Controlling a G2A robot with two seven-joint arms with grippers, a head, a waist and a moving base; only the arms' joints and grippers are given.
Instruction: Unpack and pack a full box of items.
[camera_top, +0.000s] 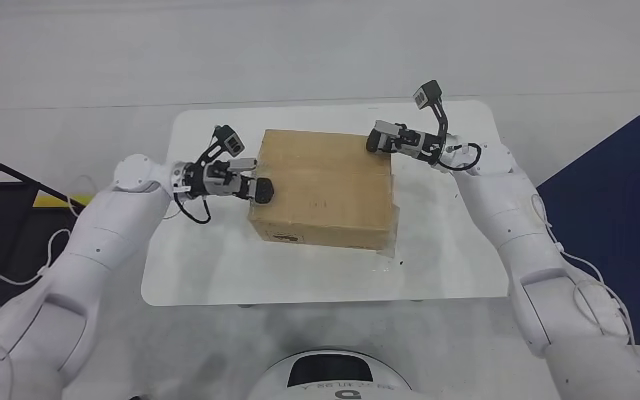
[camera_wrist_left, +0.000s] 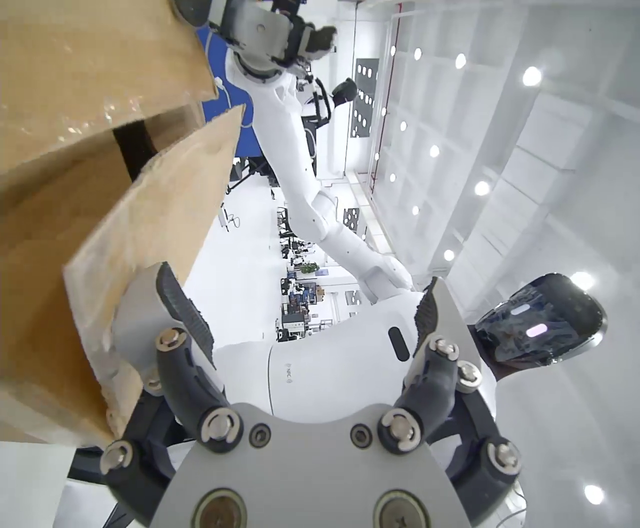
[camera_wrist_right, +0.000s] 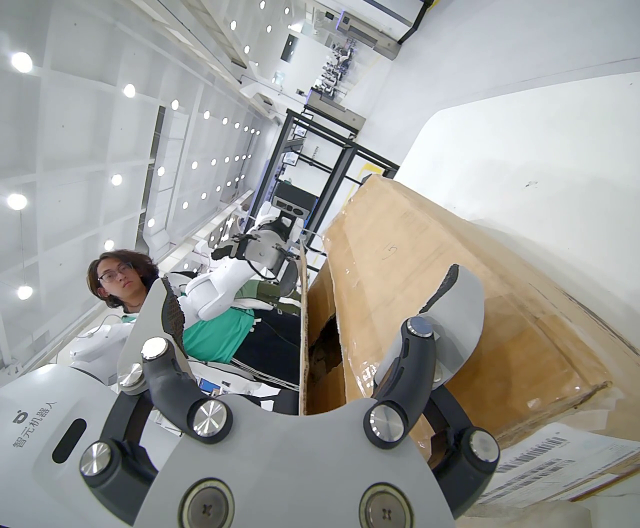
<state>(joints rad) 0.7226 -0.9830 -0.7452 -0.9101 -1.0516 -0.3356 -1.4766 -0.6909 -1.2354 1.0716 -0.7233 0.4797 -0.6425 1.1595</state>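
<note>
A white worktop (camera_top: 200, 270) carries 1 brown cardboard box (camera_top: 325, 190) at its middle, flaps slightly ajar. My left fingers (camera_wrist_left: 180, 300) are spread wide at the box's left edge, gripping nothing, 1 touching a flap. My right fingers (camera_wrist_right: 462, 305) gape empty at its far right corner.

Bright, even light comes from above: round white ceiling lamps (camera_wrist_left: 531, 76) glare as blown-out discs in both wrist views. The white rounded desk (camera_top: 300, 280) is evenly lit, and the brown cardboard box (camera_top: 325, 190) casts only a faint, soft shadow at its foot. Clear tape (camera_wrist_right: 362, 372) on the cardboard glints. Both wrist views bow straight ceiling lines toward the edges.
</note>
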